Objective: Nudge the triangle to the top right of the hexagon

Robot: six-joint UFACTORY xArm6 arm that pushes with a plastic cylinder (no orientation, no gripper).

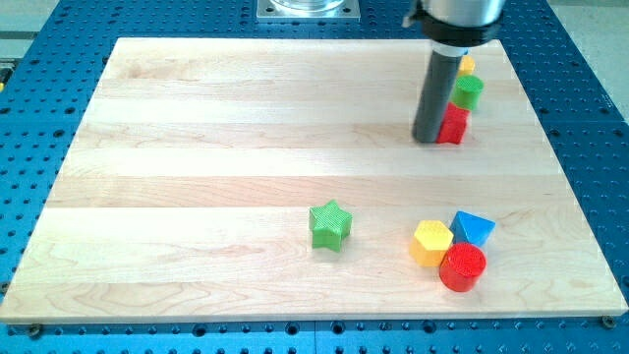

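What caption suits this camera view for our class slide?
My tip rests beside the red block, far from the blue triangle touching the yellow hexagon.

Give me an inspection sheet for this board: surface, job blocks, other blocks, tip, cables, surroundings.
Surface: wooden board, flat, pale planks.
Job's things: blue triangle at the view's lower right, touching the yellow hexagon on the hexagon's upper right side.
Clutter: red cylinder against both of them; green star alone to their left; red block, green block and yellow block bunched at the view's upper right.
Tip: my tip sits just left of the red block, far from the triangle.
Cables: nothing seen.
Surroundings: blue perforated table; metal base at the view's top.
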